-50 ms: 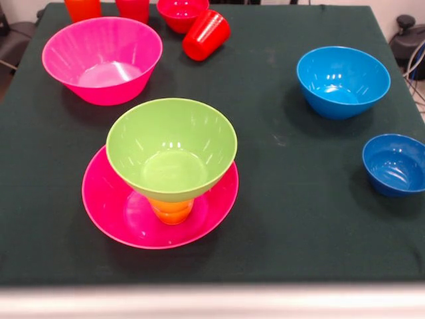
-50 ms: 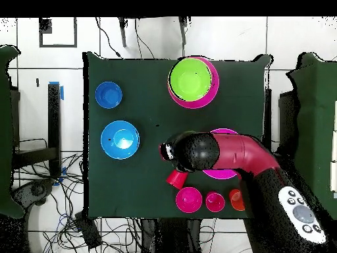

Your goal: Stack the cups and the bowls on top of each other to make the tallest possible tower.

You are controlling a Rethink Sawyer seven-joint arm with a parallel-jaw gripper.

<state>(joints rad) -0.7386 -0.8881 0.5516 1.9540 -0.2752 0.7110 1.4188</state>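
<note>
A desk (image 1: 292, 219) covered in dark green cloth fills most of the front view, with a pale strip along its near edge. From overhead, the desk sits on a floor of white tiles (image 2: 289, 46) with dark seams. Tangled black cables (image 2: 49, 188) lie on the floor beside and below it. A small strip of blue tape (image 2: 62, 91) is stuck near one side.

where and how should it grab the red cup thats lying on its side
The red cup lies tipped over, its open mouth facing away from the front camera and its base toward the big pink bowl. Probably best to come straight down and pinch across its round side wall near mid-length, fingers either side of its long axis. The small red bowl sits close at the mouth end, so keep off that end.
</note>
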